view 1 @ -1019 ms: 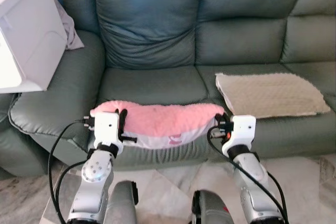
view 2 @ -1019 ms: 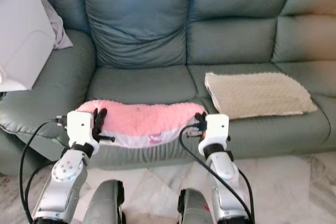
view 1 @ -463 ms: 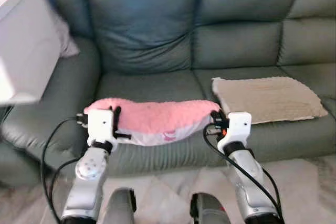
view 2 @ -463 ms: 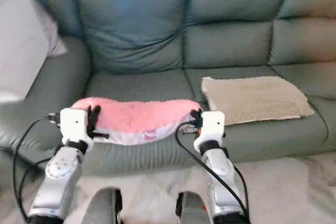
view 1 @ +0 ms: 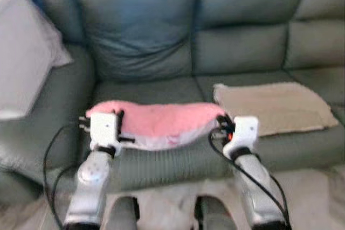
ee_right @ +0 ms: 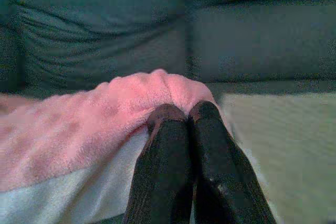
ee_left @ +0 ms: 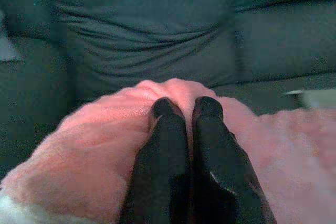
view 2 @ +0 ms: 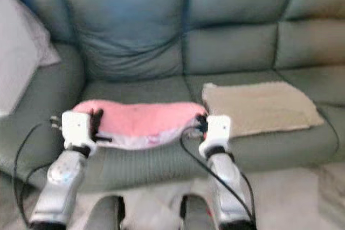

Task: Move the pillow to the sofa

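Note:
A fluffy pink pillow with a white underside hangs between my two grippers, level with the front edge of the grey-green sofa. My left gripper is shut on the pillow's left end. My right gripper is shut on its right end. In both wrist views the black fingers press together into the pink fleece. The sofa's left seat cushion lies just beyond the pillow.
A beige textured mat lies on the sofa's middle seat, right of the pillow. A white box and a pale cloth sit over the sofa's left armrest. Pale floor runs in front of the sofa. The eye views are blurred.
The camera has come closer to the sofa and the picture has blurred. The pillow stays gripped at both ends, now nearer the seat's front edge.

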Robot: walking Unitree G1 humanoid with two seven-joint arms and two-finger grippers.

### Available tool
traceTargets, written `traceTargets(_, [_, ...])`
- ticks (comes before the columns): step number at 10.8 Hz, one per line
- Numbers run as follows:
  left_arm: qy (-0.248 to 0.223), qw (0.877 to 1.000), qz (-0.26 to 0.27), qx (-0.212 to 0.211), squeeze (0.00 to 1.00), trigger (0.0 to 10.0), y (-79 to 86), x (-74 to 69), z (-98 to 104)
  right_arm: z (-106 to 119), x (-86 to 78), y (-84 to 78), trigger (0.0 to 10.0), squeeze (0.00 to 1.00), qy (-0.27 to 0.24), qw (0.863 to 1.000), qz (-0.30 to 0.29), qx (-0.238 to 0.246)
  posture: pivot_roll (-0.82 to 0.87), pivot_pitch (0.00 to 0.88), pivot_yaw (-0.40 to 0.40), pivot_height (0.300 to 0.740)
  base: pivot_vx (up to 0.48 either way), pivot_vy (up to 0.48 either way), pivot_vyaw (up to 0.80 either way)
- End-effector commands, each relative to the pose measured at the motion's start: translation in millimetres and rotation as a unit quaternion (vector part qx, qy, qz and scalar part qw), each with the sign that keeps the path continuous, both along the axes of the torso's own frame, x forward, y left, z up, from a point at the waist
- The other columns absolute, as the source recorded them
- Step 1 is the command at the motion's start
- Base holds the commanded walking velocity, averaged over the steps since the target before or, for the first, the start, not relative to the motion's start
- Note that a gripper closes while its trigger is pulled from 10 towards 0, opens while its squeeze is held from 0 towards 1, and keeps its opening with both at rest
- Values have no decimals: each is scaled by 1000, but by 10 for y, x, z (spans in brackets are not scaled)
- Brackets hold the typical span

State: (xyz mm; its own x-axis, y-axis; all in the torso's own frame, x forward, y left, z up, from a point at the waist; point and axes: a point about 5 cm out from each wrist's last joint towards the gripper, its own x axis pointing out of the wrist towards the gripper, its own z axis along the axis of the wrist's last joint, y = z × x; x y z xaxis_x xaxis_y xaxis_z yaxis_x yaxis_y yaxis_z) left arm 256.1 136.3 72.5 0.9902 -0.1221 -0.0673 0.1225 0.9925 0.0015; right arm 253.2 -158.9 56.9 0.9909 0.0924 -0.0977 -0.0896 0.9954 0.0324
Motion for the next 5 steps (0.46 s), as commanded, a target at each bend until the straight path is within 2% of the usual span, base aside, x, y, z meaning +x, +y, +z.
traceTargets(1, [-5,1000,12,4,0,10000,68,-1,28,-6,1,46,10000,0,0,1000,0,7,9,0,-11,651,0,0,0])
traceTargets(2, [1,1000,18,3,0,10000,105,2,4,-36,-21,101,10000,0,6,1000,11,7,7,0,-7,651,0,0,0])
traceTargets(3, [-3,1000,25,8,0,10000,150,33,34,-30,-36,138,10000,0,7,1000,18,9,7,0,-6,651,0,0,419])
traceTargets(4, [-22,999,33,9,0,10000,205,93,152,27,-28,118,10000,0,2,1000,13,17,6,0,-8,651,0,0,413])
traceTargets(5, [-44,998,31,15,0,10000,239,164,265,107,2,104,10000,0,-5,1000,10,27,10,0,-19,651,0,0,0])
